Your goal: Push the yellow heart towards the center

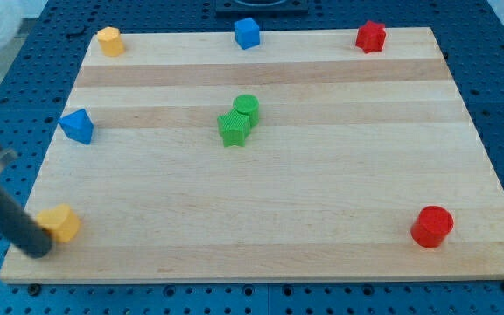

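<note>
The yellow heart (61,222) lies near the board's bottom-left corner. My tip (37,249) is at the end of the dark rod that comes in from the view's left edge; it sits just left of and below the yellow heart, touching or nearly touching it. The wooden board (322,201) fills most of the view.
A green cylinder (247,107) and a green star (233,129) sit together near the center. A blue block (78,126) is at the left. A yellow block (109,41), a blue block (247,32) and a red block (371,37) line the top edge. A red cylinder (432,227) is at bottom right.
</note>
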Tool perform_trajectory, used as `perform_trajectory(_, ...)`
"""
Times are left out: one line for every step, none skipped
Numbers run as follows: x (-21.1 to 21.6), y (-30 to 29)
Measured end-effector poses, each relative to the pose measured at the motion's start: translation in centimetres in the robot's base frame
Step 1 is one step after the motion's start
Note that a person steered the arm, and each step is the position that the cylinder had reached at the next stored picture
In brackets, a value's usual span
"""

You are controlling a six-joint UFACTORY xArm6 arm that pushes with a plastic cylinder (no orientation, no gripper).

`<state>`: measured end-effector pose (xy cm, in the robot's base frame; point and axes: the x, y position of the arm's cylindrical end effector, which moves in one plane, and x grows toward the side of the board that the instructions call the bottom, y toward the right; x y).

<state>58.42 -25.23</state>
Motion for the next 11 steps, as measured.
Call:
perform_trajectory(-2.6,3.7)
perform_trajectory(-5.5,7.4)
perform_trajectory(-5.4,7.8)
perform_trajectory(-2.3,6.0)
perform_trajectory(-0.6,1.2)
perform_trajectory(-1.4,-4.2)
perform_trajectory(-3.4,-2.8)
perform_trajectory(-5.2,1.2)
perform_trajectory(-6.8,6.2)
perform_trajectory(-8.5,11.0)
perform_trajectory(-8.7,13.0)
